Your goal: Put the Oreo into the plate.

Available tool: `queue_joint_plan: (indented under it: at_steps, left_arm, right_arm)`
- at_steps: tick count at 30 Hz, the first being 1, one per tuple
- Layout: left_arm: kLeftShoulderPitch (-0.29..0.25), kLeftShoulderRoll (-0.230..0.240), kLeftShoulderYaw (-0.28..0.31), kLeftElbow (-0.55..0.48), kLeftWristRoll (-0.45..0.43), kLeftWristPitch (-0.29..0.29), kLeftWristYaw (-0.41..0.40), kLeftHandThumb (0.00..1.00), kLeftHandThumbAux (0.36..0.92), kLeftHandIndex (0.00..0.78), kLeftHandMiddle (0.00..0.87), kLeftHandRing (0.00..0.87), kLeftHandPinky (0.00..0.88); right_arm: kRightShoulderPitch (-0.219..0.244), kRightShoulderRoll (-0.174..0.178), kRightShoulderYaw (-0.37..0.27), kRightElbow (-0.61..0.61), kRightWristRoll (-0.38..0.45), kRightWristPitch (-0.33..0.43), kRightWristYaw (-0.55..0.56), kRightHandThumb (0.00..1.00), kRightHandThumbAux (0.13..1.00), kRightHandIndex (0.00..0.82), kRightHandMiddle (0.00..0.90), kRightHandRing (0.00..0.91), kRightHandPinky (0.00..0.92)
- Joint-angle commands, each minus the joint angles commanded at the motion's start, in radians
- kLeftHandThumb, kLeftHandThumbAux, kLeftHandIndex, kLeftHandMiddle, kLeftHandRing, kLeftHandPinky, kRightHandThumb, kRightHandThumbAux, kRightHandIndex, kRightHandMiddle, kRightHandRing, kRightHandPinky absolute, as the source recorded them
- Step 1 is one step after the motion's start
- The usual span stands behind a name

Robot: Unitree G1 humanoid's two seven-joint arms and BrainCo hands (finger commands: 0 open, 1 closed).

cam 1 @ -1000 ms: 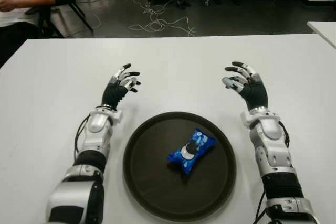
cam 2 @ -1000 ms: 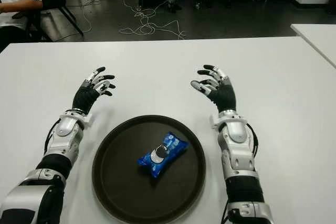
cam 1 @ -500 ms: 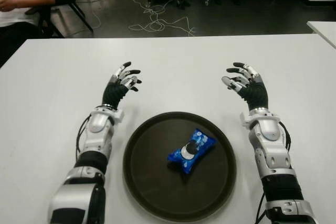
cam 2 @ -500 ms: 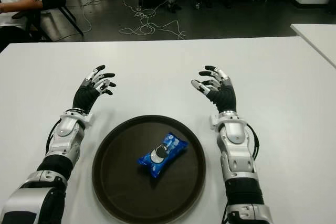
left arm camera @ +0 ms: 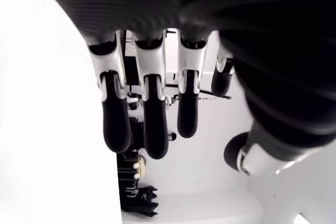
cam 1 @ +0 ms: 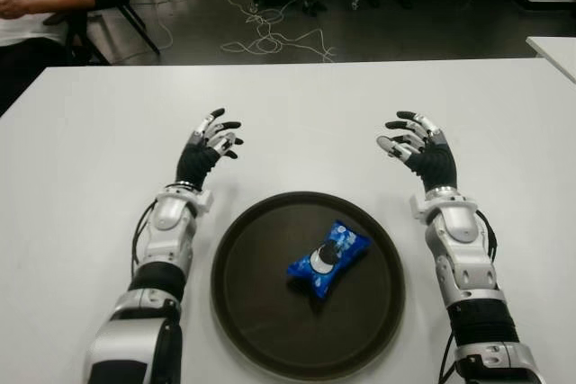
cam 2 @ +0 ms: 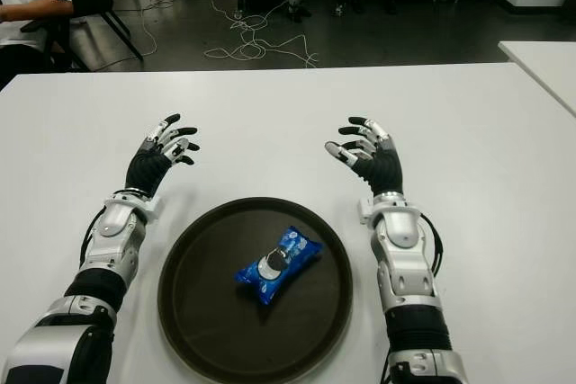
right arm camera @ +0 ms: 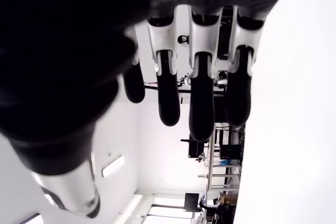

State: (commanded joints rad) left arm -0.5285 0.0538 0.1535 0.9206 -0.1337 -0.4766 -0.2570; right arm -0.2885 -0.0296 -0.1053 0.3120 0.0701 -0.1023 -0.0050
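Barely anything's shifted: your right hand point(cam 1: 416, 143) has eased slightly toward frame centre. Eye views: the Oreo point(cam 1: 328, 258) lies inside the plate point(cam 1: 243, 303), lower middle, on the desk point(cam 1: 90, 132) — task looks done. Left hand point(cam 1: 209, 143) sits upper left of the plate. Wrist views: both hands' fingers spread, empty.

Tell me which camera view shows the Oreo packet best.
The left eye view: the Oreo packet lies unobstructed in the middle of the dark plate. The right eye view shows it just as clearly from slightly aside. Neither wrist view shows it, only each robot hand's own fingers.
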Motion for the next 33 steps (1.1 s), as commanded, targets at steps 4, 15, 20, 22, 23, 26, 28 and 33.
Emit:
queue_joint_plan:
  at_steps: [4, 15, 20, 22, 23, 26, 28, 33]
  left_arm:
    - [0.001, -0.001, 0.000, 0.003, 0.006, -0.017, 0.015, 0.247, 0.661, 0.117, 0.272, 0.348, 0.451]
    - [0.014, -0.006, -0.012, 0.005, 0.057, -0.097, 0.130, 0.256, 0.686, 0.121, 0.200, 0.250, 0.352]
    - [0.015, -0.001, -0.025, 0.019, 0.096, -0.148, 0.183, 0.239, 0.690, 0.116, 0.166, 0.212, 0.308]
    - [0.016, 0.004, -0.033, 0.027, 0.120, -0.174, 0.208, 0.229, 0.685, 0.112, 0.159, 0.201, 0.287]
    - [0.016, 0.007, -0.036, 0.032, 0.130, -0.184, 0.218, 0.218, 0.680, 0.109, 0.155, 0.195, 0.274]
    - [0.014, 0.013, -0.044, 0.047, 0.162, -0.212, 0.253, 0.198, 0.670, 0.103, 0.150, 0.188, 0.251]
    - [0.012, 0.019, -0.051, 0.058, 0.184, -0.231, 0.276, 0.189, 0.662, 0.099, 0.149, 0.182, 0.232]
    - [0.007, 0.029, -0.064, 0.081, 0.218, -0.266, 0.313, 0.174, 0.652, 0.095, 0.150, 0.167, 0.186]
  right_arm:
    - [-0.005, -0.002, 0.001, 0.017, -0.007, -0.019, -0.008, 0.075, 0.782, 0.275, 0.372, 0.416, 0.459]
    - [-0.016, -0.008, 0.004, 0.059, -0.038, -0.069, -0.025, 0.049, 0.751, 0.249, 0.329, 0.345, 0.377]
    - [-0.017, -0.010, 0.007, 0.070, -0.047, -0.086, -0.033, 0.042, 0.758, 0.254, 0.329, 0.338, 0.372]
    - [-0.017, -0.011, 0.009, 0.073, -0.050, -0.091, -0.035, 0.041, 0.758, 0.256, 0.331, 0.338, 0.372]
    - [-0.017, -0.011, 0.009, 0.075, -0.052, -0.093, -0.037, 0.040, 0.759, 0.258, 0.332, 0.338, 0.372]
    - [-0.017, -0.011, 0.011, 0.077, -0.062, -0.099, -0.043, 0.035, 0.760, 0.261, 0.334, 0.338, 0.373]
    - [-0.018, -0.012, 0.011, 0.080, -0.067, -0.102, -0.047, 0.028, 0.756, 0.261, 0.334, 0.339, 0.371]
    - [-0.020, -0.011, 0.011, 0.091, -0.072, -0.111, -0.051, 0.013, 0.743, 0.268, 0.333, 0.340, 0.370]
